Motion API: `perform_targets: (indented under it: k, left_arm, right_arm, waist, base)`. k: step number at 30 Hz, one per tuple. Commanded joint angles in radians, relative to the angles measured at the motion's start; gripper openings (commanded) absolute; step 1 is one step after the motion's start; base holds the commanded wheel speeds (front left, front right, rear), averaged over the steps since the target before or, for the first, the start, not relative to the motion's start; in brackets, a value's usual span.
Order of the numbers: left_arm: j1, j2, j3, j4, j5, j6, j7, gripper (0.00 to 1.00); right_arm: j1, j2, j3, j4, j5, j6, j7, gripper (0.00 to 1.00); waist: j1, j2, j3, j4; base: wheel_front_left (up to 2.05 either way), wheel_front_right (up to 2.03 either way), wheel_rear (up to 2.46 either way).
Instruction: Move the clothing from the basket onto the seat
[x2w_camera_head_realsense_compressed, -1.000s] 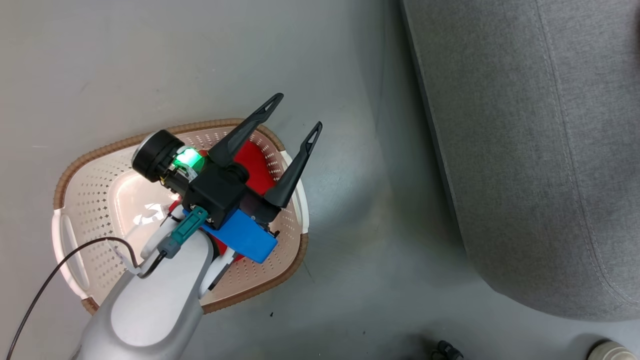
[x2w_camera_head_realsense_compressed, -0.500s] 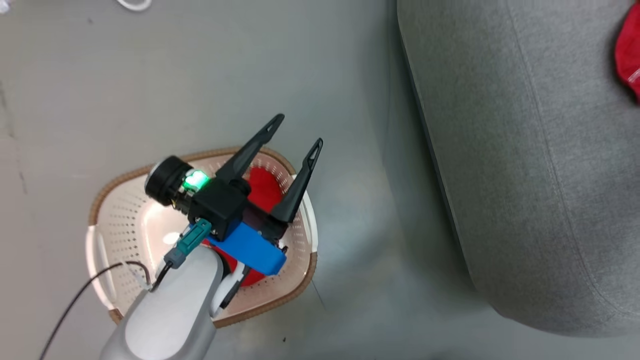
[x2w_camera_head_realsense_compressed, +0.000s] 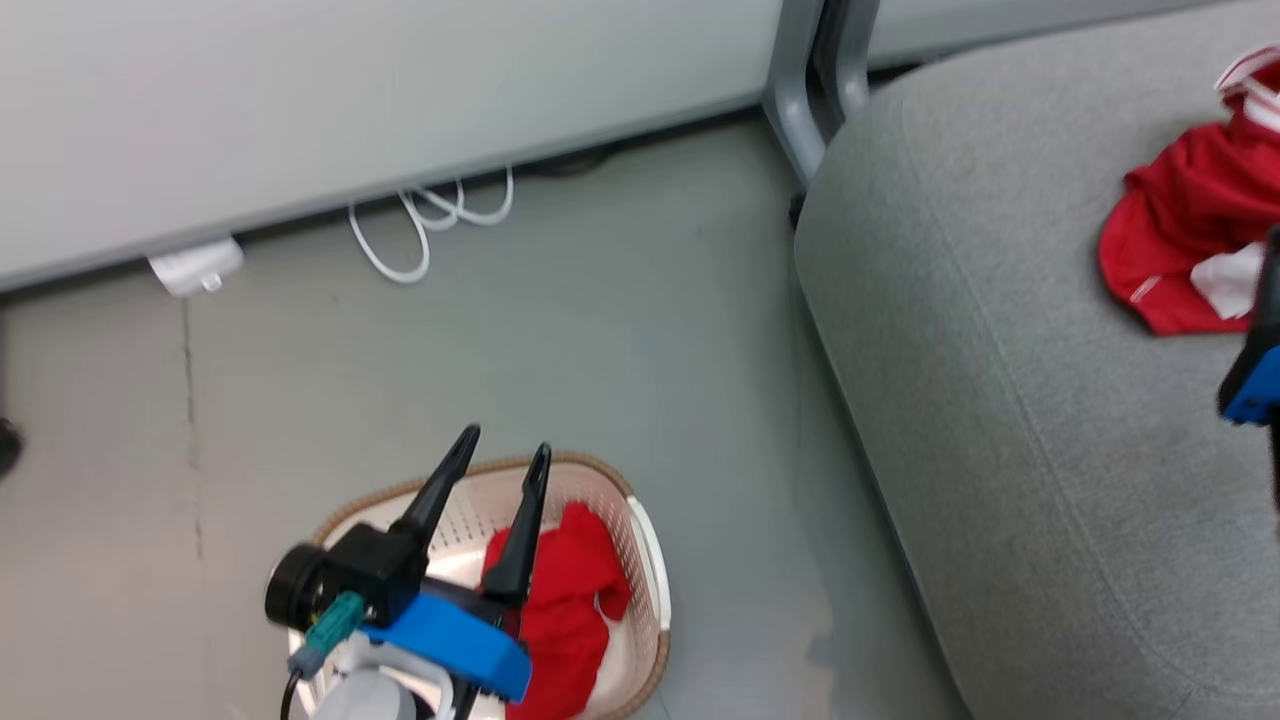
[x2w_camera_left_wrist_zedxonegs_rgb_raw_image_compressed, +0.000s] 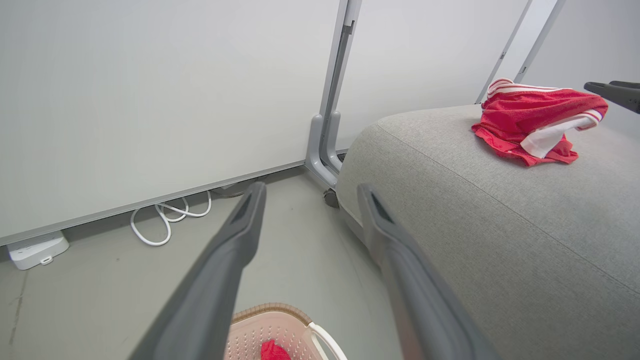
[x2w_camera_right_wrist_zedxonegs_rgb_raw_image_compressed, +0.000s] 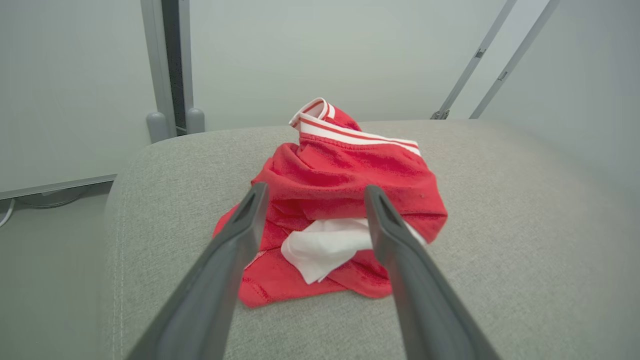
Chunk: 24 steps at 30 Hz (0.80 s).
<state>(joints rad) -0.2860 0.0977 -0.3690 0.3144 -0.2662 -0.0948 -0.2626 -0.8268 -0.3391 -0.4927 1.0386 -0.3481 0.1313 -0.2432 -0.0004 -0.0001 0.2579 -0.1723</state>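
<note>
From the head we see the left gripper (x2w_camera_head_realsense_compressed: 507, 440) at about 7 o'clock, its two dark fingers spread wide with nothing between them, above the basket (x2w_camera_head_realsense_compressed: 645, 560) on the grey floor (x2w_camera_head_realsense_compressed: 600, 320). A plain red garment (x2w_camera_head_realsense_compressed: 560, 600) lies heaped in the basket toward its 3 o'clock wall. The seat (x2w_camera_head_realsense_compressed: 1000, 420) takes the 3 o'clock side, well apart from the basket, and on it at 2 o'clock lies the striped garment (x2w_camera_head_realsense_compressed: 1170, 250), red with white lining showing. A white cable (x2w_camera_head_realsense_compressed: 420, 235) loops at the wall foot at 11 o'clock. In the left wrist view we look out between the wide fingers: the basket rim sits at 6 o'clock with a scrap of red inside, and the striped garment rests on the seat at 2 o'clock. In the right wrist view the right gripper (x2w_camera_right_wrist_zedxonegs_rgb_raw_image_compressed: 315, 189) stands spread wide, holding nothing. The striped garment lies crumpled on the seat at the centre, its striped band at 12 o'clock. Whether the fingertips touch it we cannot tell.
</note>
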Motion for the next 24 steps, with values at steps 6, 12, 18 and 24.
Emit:
perform_targets:
  k: [6, 12, 18, 24]
  left_arm:
    - [0.111, -0.018, 0.063, -0.007, 0.009, 0.013, -0.003, 1.0]
    - [0.17, -0.03, 0.127, -0.014, 0.015, 0.025, -0.003, 1.0]
    - [0.205, -0.036, 0.194, -0.017, 0.017, 0.04, -0.003, 1.0]
    - [0.228, -0.038, 0.244, -0.02, 0.037, 0.038, -0.003, 1.0]
  right_arm:
    - [0.127, 0.087, 0.105, -0.076, 0.039, -0.001, -0.018, 1.0]
    - [0.304, 0.182, 0.212, -0.279, 0.101, -0.001, -0.021, 1.0]
    - [0.513, 0.239, 0.315, -0.548, 0.158, -0.001, 0.025, 1.0]
    - [0.694, 0.278, 0.386, -0.801, 0.226, -0.001, 0.118, 1.0]
  waist:
    - [0.0004, 0.0001, -0.183, 0.049]
    - [0.0004, 0.0001, -0.234, 0.092]
    - [0.0004, 0.0001, -0.255, 0.124]
    - [0.0004, 0.0001, -0.257, 0.138]
  base:
    - [0.0, 0.0, 0.0]
    - [0.0, 0.0, 0.0]
    - [0.0, 0.0, 0.0]
    - [0.0, 0.0, 0.0]
